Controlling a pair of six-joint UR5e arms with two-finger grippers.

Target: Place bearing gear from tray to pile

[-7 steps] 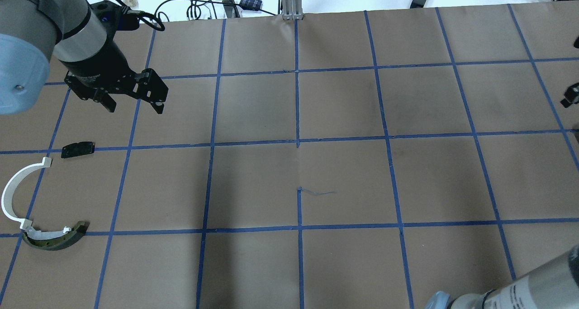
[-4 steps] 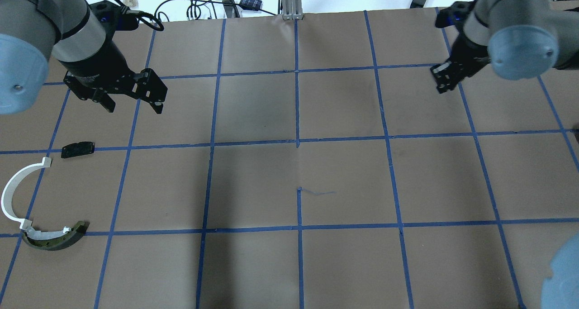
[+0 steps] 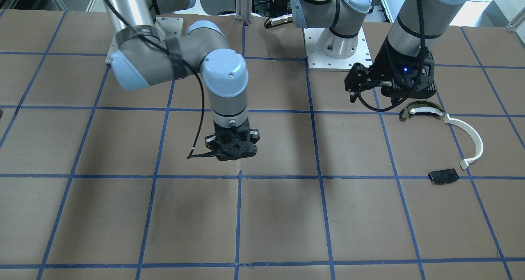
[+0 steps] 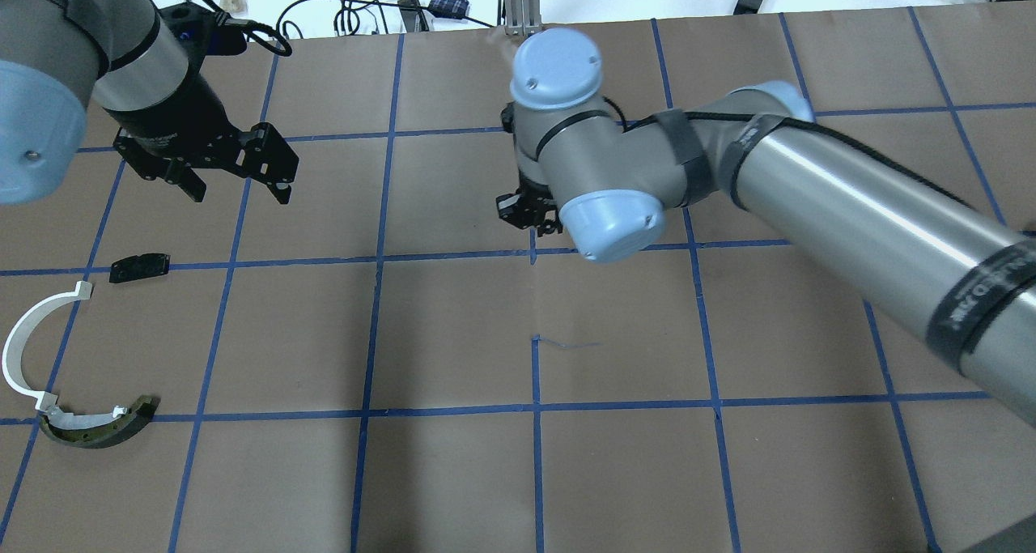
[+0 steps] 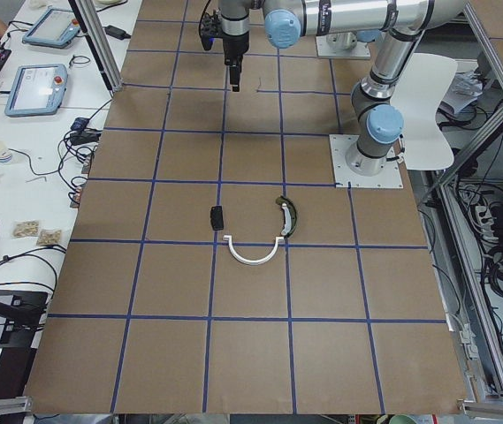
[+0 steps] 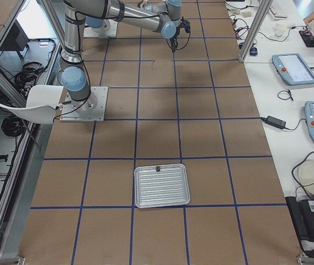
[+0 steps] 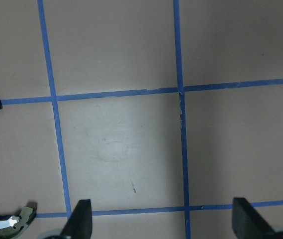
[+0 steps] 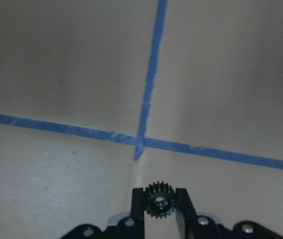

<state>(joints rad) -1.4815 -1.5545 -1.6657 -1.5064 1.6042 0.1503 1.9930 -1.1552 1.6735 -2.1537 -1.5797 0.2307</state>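
Note:
My right gripper (image 8: 159, 219) is shut on a small black toothed bearing gear (image 8: 159, 201). It hangs over the table's middle, above a crossing of blue tape lines, in the overhead view (image 4: 530, 213) and the front view (image 3: 233, 149). My left gripper (image 4: 239, 190) is open and empty, above the table beside the pile. The pile is a white arc strip (image 4: 20, 342), a dark curved piece with white trim (image 4: 97, 427) and a flat black plate (image 4: 139, 267). The left wrist view shows both open fingers (image 7: 79, 221) over bare table.
A metal tray (image 6: 162, 190) lies at the table's right end, with one small dark part (image 6: 158, 168) at its far rim. Brown paper with a blue tape grid covers the table. Cables and pendants lie beyond the far edge.
My right arm has swung from the right edge of the overhead view to the table's middle, leftward toward the pile. My left arm has not moved.

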